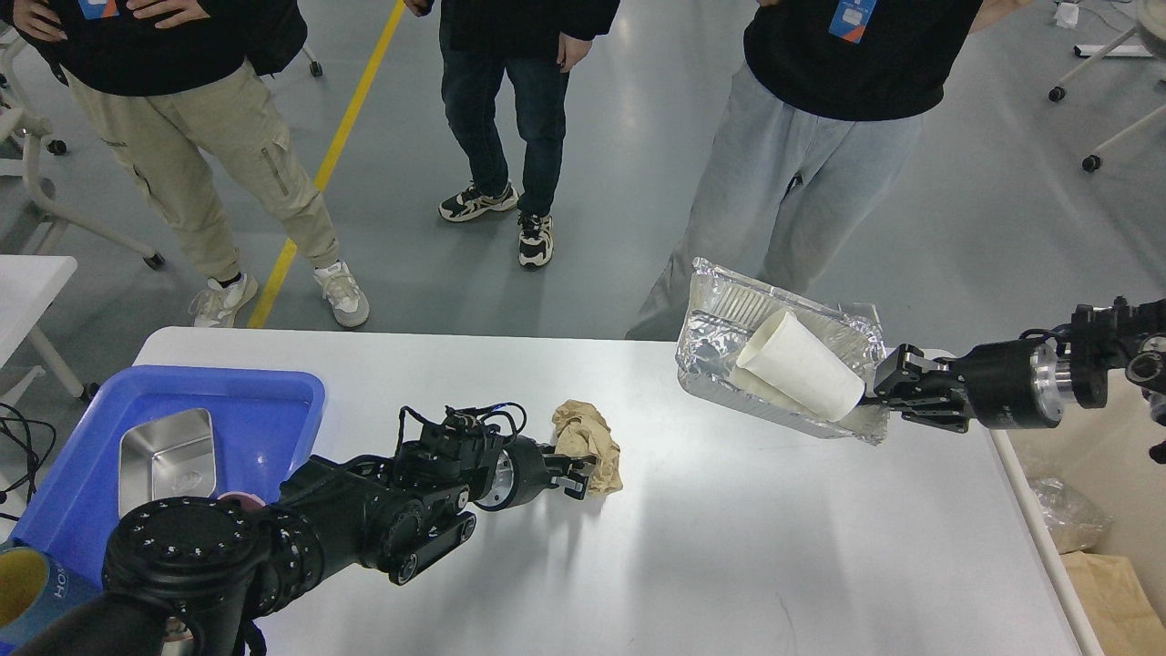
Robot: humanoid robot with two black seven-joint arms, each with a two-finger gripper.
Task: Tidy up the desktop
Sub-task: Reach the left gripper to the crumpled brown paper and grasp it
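Observation:
The white desktop (729, 547) fills the lower middle of the head view. My left gripper (576, 469) is low over it, its fingers around the near side of a crumpled brown paper wad (592, 437); the grip looks closed on it. My right gripper (882, 387) is shut on the rim of a foil tray (720, 346), held tilted above the desktop's far right. A white paper cup (802, 364) lies on its side in the foil tray.
A blue plastic tray (264, 410) at the left holds a steel pan (168, 456). A blue and yellow cup (27, 592) stands at the bottom left. Three people stand beyond the far edge. A bag-lined bin (1070, 515) sits below the right edge.

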